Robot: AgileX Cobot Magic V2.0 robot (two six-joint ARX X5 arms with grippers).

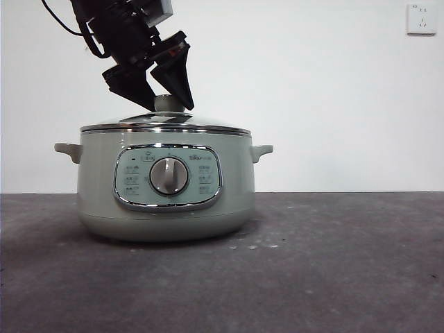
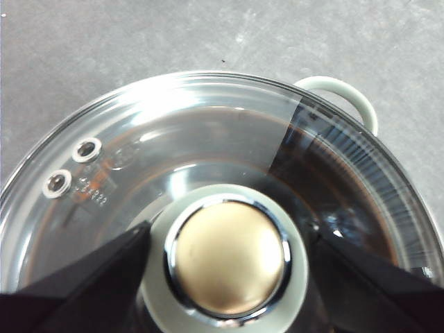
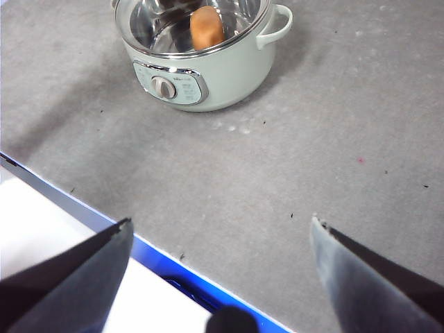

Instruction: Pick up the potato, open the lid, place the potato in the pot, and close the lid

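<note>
The pale green pot (image 1: 97, 187) stands on the grey table with the glass lid (image 1: 166, 123) resting on it. My left gripper (image 1: 168, 107) hangs over the lid, its jaws open and close on either side of the lid's knob (image 2: 227, 258). Seen from the right wrist, the orange-brown potato (image 3: 207, 28) lies inside the pot (image 3: 229, 76), under the lid. My right gripper (image 3: 220, 222) is open and empty, high above the table's near edge and far from the pot.
A blue strip (image 3: 104, 223) runs along the table's edge below the right gripper, with a white surface beyond it. A wall socket (image 1: 421, 19) sits high on the white back wall. Grey tabletop (image 1: 333, 263) stretches to the pot's right.
</note>
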